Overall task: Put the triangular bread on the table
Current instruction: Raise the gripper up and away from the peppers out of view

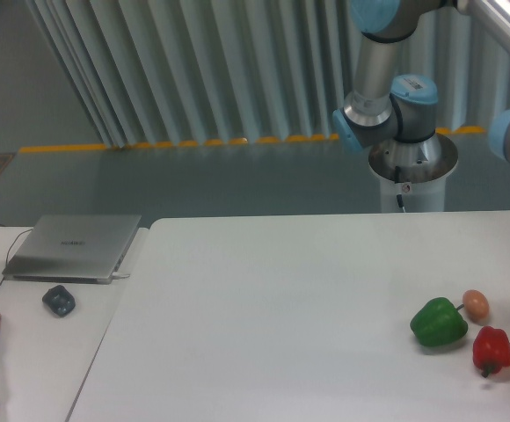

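Camera view, near to far: red pepper (pixel 492 349), green pepper (pixel 439 323) and brown egg (pixel 476 304) grouped on the table (pixel 273 299) at right; grey laptop (pixel 72 246) on side desk; arm (pixel 387 97) behind. Gripper out of frame, state unknown. Triangular bread not visible.

White table (pixel 281 308), green bell pepper (pixel 438 323), red pepper (pixel 492 349), what looks like a small brown egg (pixel 475 304)
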{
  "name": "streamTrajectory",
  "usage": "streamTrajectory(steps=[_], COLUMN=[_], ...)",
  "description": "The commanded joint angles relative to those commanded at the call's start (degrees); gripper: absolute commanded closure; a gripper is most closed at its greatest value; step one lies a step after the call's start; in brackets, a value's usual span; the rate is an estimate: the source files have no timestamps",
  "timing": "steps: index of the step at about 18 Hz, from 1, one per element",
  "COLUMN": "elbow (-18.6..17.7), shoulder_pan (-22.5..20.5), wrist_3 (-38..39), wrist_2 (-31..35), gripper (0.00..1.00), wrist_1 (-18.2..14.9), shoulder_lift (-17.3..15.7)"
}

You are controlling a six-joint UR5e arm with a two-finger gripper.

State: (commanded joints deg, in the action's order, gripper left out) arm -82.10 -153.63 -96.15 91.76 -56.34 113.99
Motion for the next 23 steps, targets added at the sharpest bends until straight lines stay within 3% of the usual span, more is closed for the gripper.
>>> streamTrajectory(steps=[6, 12, 14, 23], elbow=[2.02, 2.47, 2.82, 6.68], shoulder_pan=[-1.67, -2.73, -3.69, -5.63], wrist_3=[-1.50, -1.06, -1.41, -1.50], wrist_2=[0.17, 0.17, 0.17, 0.17], gripper=[0.00, 0.00, 0.00, 0.00], wrist_1=[0.17, 3.34, 5.97, 6.24], shoulder_lift=[1.32, 2.46, 3.60, 7.47])
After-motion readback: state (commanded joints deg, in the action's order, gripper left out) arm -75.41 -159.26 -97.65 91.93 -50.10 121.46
